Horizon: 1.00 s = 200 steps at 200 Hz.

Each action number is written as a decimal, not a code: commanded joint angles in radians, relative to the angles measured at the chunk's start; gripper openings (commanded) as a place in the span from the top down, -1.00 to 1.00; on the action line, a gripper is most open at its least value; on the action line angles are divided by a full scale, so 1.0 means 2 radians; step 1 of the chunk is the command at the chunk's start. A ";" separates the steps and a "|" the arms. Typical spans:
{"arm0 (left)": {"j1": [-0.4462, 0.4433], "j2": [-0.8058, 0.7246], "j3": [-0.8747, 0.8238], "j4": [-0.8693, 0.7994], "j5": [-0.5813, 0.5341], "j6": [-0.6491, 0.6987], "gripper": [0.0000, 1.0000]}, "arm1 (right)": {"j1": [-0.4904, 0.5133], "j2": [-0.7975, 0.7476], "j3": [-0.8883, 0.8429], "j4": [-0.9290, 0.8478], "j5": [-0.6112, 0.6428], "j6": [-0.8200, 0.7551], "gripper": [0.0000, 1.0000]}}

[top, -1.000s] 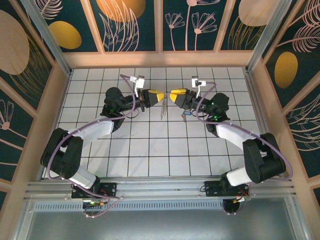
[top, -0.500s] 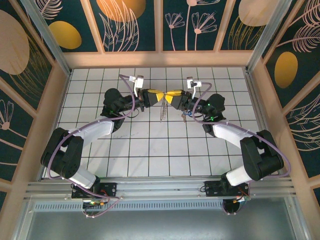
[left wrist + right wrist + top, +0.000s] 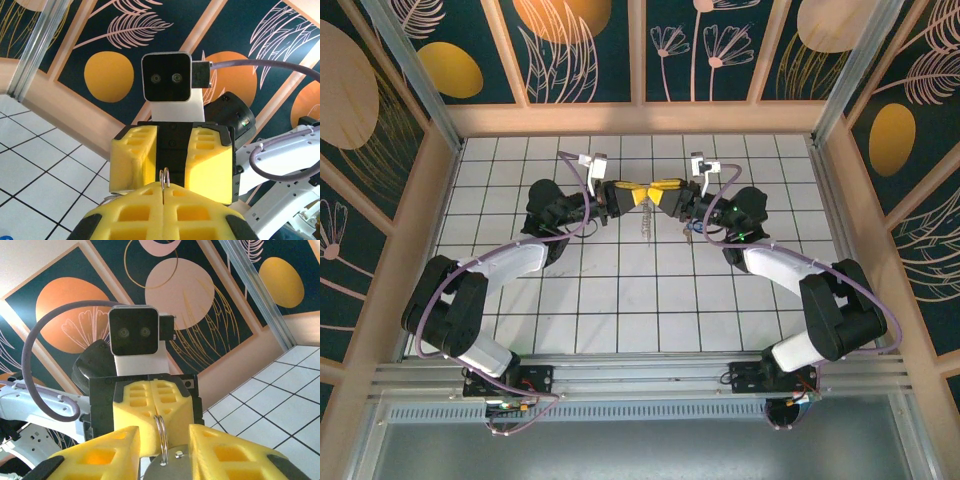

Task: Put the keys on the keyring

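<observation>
My left gripper (image 3: 634,193) is shut on a small silvery split ring (image 3: 165,177) of the keyring, which stands up edge-on out of its yellow fingertips (image 3: 135,207). The rest of the keyring (image 3: 645,221) hangs pale and thin below the two grippers. My right gripper (image 3: 663,190) faces the left one tip to tip and is open. Its yellow fingers (image 3: 102,455) straddle the split ring (image 3: 160,432) and a grey metal disc (image 3: 169,469). A tiny blue speck, the key (image 3: 687,232), shows just under the right wrist; I cannot tell whether it hangs or lies on the tiles.
The white tiled floor (image 3: 620,290) is walled by a wooden frame with dark patterned panels (image 3: 580,50). Both arms reach to the back middle of the floor, and their bases sit at the near rail (image 3: 640,375).
The right gripper has moved left to meet the left gripper, and its open fingers now sit around the ring. The left gripper has stayed shut and almost still.
</observation>
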<state>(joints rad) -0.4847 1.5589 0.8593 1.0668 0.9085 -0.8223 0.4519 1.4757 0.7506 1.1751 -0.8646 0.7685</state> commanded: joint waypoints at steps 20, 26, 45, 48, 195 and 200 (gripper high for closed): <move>-0.005 -0.003 -0.005 0.033 0.007 -0.007 1.00 | 0.005 0.004 0.018 0.024 0.001 0.003 0.60; -0.005 -0.003 -0.005 0.034 0.007 -0.007 1.00 | 0.005 0.005 0.018 0.023 0.001 0.003 0.64; -0.006 -0.003 -0.005 0.034 0.006 -0.007 1.00 | 0.005 0.003 0.014 0.022 0.001 0.002 0.75; -0.006 -0.003 -0.005 0.034 0.006 -0.007 1.00 | 0.005 0.003 0.014 0.022 0.001 0.002 0.77; -0.007 -0.067 -0.071 0.092 -0.170 -0.095 -0.25 | 0.003 -0.036 -0.012 0.032 0.070 0.013 1.00; -0.007 -0.068 -0.071 0.094 -0.171 -0.098 -0.25 | 0.003 -0.035 -0.012 0.036 0.073 0.016 1.00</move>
<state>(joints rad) -0.4934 1.4567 0.7280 1.1797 0.6273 -0.9695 0.4545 1.4345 0.7357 1.1671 -0.7616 0.7757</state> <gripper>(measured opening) 0.625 0.052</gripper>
